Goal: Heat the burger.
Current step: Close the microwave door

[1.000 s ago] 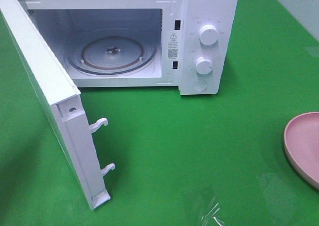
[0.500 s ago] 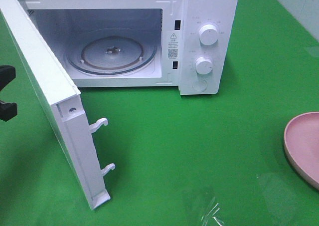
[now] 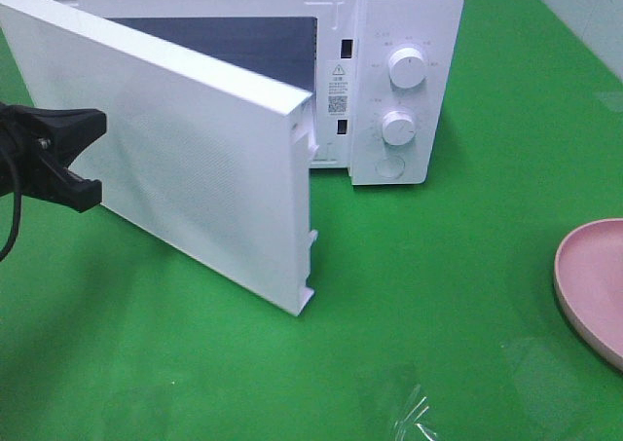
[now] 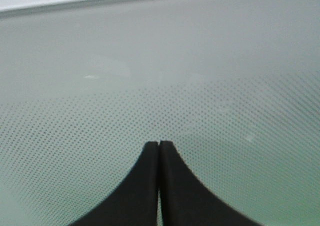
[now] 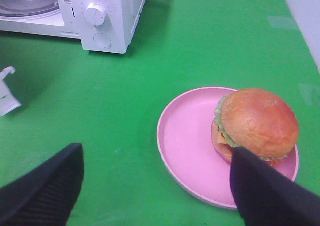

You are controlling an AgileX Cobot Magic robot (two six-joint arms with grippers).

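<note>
At the far left of the high view, the left pincer [image 3: 83, 154] had entered the scene and was pressed against the outer face of the microwave door [image 3: 195, 139]. Its wrist camera showed the fingertips [image 4: 159, 148] shut together, empty, touching the dotted door panel [image 4: 200, 86]. One second earlier no arm was in view and the door stood fully swung out, with the glass turntable exposed. Half a second earlier only the tip of the pincer showed at the left edge, with the door unmoved. At the moment inspected, the door had swung roughly halfway toward closing and hid most of the cavity.

In the centre, the microwave [image 3: 409, 32] sat unshifted on the green tabletop [image 3: 419, 295], both dials [image 3: 406, 67] as before.

At the right, the pink plate [image 3: 594, 285] lay partly in frame, unmoved. The right wrist view showed the burger [image 5: 257, 123] resting on that plate [image 5: 185, 146], well apart from the microwave [image 5: 112, 16]. The right pincer [image 5: 155, 186] hovered above it with jaws spread apart, holding nothing.

Assessment: the door was being pushed closed while the burger remained outside on its plate. If heating is intended, closing at this point appears premature; the burger would still need loading.
</note>
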